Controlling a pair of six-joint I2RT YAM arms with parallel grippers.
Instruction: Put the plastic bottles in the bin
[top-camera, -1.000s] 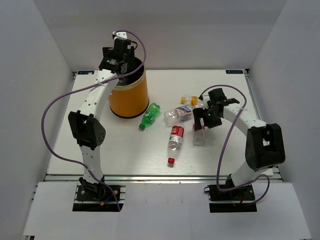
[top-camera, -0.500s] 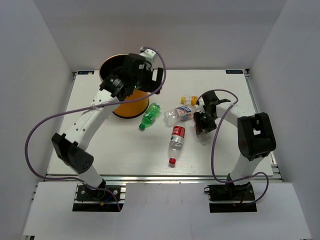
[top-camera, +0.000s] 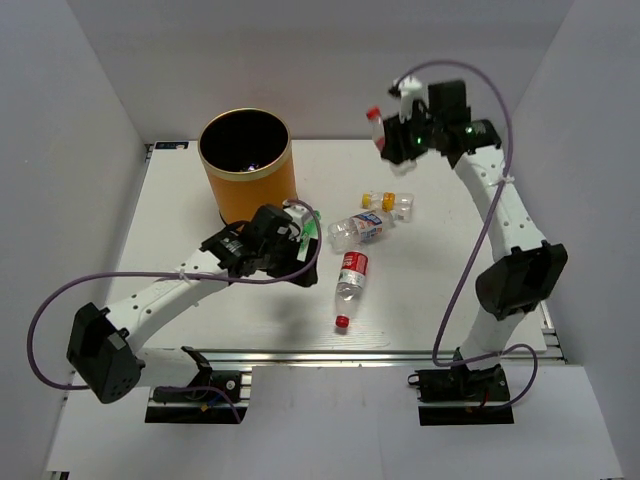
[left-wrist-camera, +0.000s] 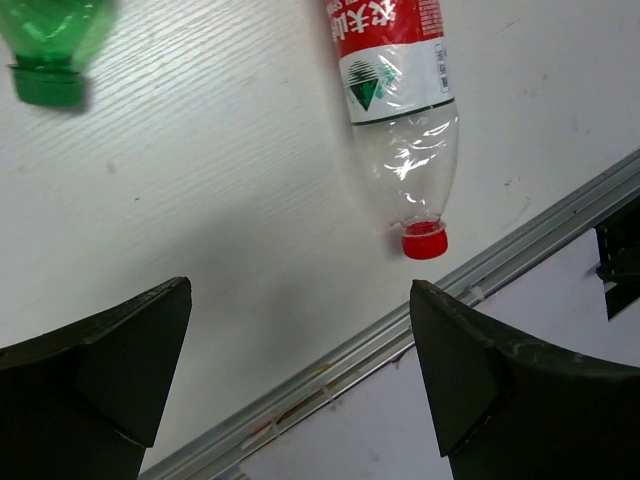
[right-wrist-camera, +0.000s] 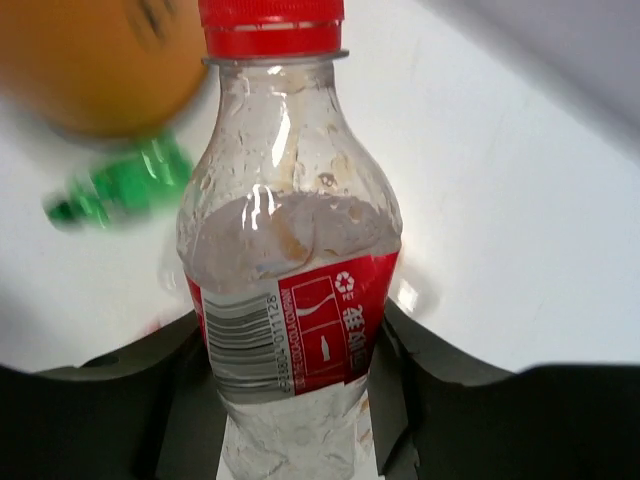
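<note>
The orange bin (top-camera: 245, 185) stands at the back left. My right gripper (top-camera: 398, 140) is raised high at the back, shut on a clear bottle with a red label and cap (top-camera: 380, 130). In the right wrist view that bottle (right-wrist-camera: 290, 260) fills the space between the right gripper's (right-wrist-camera: 290, 345) pads. My left gripper (top-camera: 297, 252) hangs open low over the table, partly covering the green bottle (top-camera: 313, 226). In the left wrist view the left gripper (left-wrist-camera: 300, 290) holds nothing, with the green bottle (left-wrist-camera: 50, 45) and a second red-labelled bottle (left-wrist-camera: 400, 110) ahead of it.
A yellow-capped bottle (top-camera: 388, 203), a blue-white-labelled bottle (top-camera: 357, 228) and the second red-labelled bottle (top-camera: 351, 276) lie mid-table. The table's metal front rail (left-wrist-camera: 480, 270) runs just beyond the left fingers. White walls enclose three sides.
The right gripper closed on the red-labelled bottle at mid-right and lifted it high toward the back. The left arm swung from over the bin down to the green bottle.
</note>
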